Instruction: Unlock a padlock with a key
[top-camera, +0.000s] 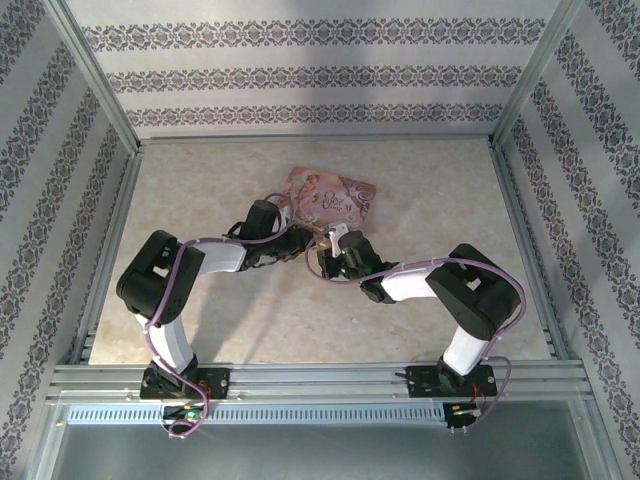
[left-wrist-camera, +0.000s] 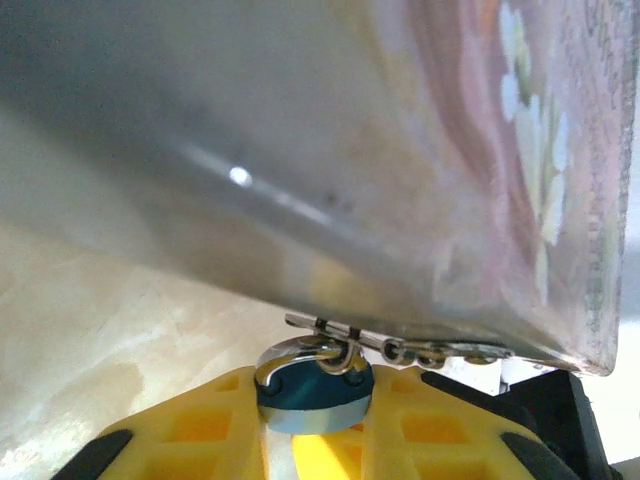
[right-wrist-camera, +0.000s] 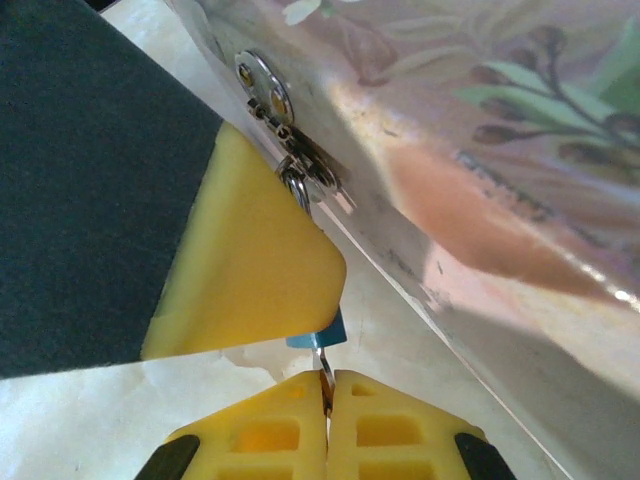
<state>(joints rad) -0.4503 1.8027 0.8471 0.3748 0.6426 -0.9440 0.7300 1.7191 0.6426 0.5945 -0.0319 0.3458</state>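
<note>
Marbled cream tabletop (top-camera: 430, 300): both arms reach in from the near edge and meet close together just in front of the tin.
Right gripper (right-wrist-camera: 328, 382): its yellow ribbed fingers are pressed together, pinching the key.
Key (right-wrist-camera: 323, 362): a thin metal key. Only a sliver of blade shows, rising from the pinch into the underside of the padlock; the head is hidden between the fingers.
Left gripper (left-wrist-camera: 318, 385): a yellow finger sits against each side of the lock body, clamping it. How firmly, I cannot tell.
Padlock (left-wrist-camera: 300, 397): a tiny blue-teal body with a silvery shackle, hanging at the tin's edge between the two grippers.
Shackle (left-wrist-camera: 290, 358): hooked through the small silvery hasp (left-wrist-camera: 400, 348). Whether it has sprung free of the body I cannot tell.
Flat pink illustrated tin box (right-wrist-camera: 500, 160): lies just beyond both grippers, carrying the hasp on its side.
Done: the lock appears steadied and the key looks seated in the keyhole.
Left: likely the turn of the key, then the shackle lifting out; nothing visible shows it open yet.
</note>
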